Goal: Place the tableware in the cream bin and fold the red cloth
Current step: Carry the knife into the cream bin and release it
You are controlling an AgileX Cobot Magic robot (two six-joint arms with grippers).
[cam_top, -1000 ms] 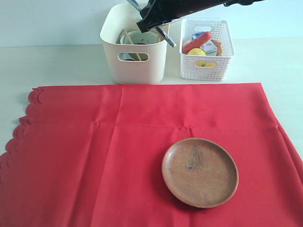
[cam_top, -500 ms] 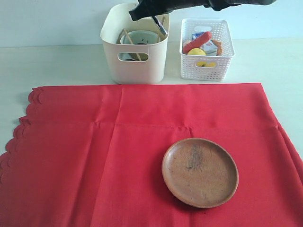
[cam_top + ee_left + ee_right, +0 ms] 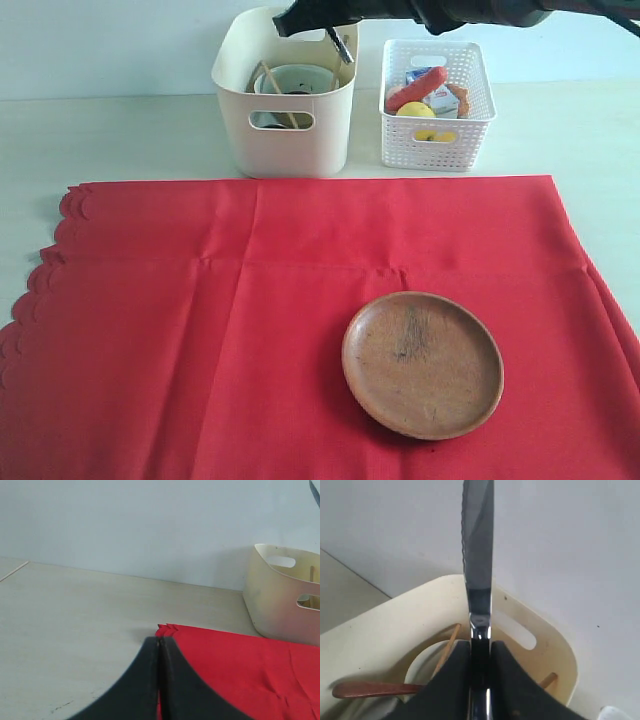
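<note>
My right hand (image 3: 480,649) is pinched narrow on the handle of the slim metal knife (image 3: 478,555). Its serrated blade runs out past my fingertips above the cream bin (image 3: 285,145). In the exterior view, one end of the knife slants down just inside the bin's back rim, on the side nearest the white lattice basket (image 3: 436,148). Inside the bin I can see the pale speckled bowl (image 3: 296,78), the wooden chopsticks (image 3: 274,95) leaning across it, and the dark wooden spoon (image 3: 375,689). The round brown wooden plate (image 3: 422,364) lies on the red cloth (image 3: 230,300), well apart from the bin. The cloth is spread flat on the worktop (image 3: 120,130) with its scalloped edge to the left. My left hand (image 3: 160,642) has its fingers pressed together on nothing, raised above the worktop and facing the cloth's corner.
</note>
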